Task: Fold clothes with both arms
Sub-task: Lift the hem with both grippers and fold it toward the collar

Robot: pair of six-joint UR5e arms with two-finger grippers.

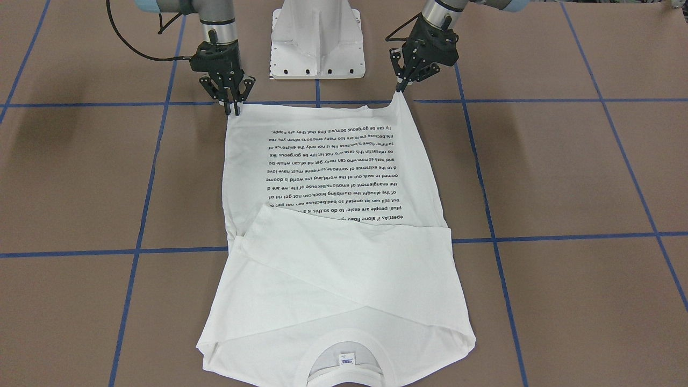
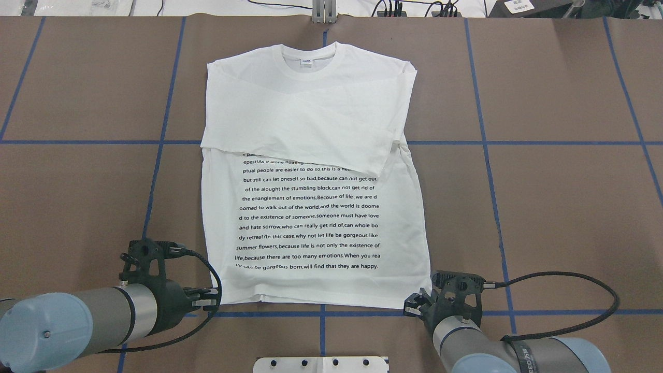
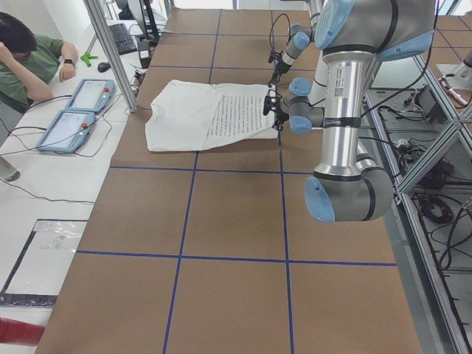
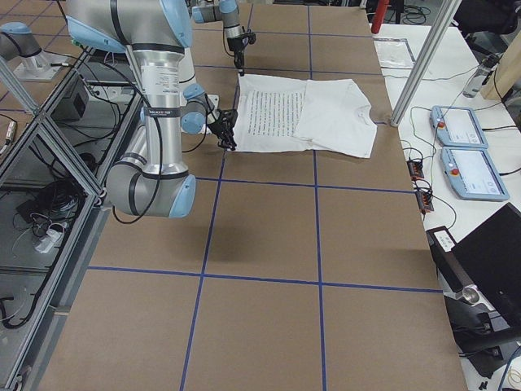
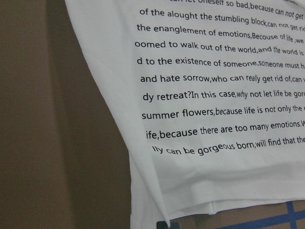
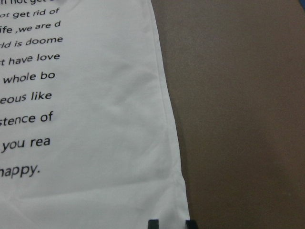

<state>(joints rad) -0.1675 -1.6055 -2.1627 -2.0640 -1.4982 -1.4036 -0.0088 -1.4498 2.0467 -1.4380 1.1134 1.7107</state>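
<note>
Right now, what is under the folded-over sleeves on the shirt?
The shirt front lies under the folded sleeves. The text block runs beneath their lower edge: its top lines are cut off, and whatever print continues above is covered.

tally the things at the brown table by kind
shirt: 1
robot arms: 2, left arm and right arm
pedestal base: 1
total: 4
</note>
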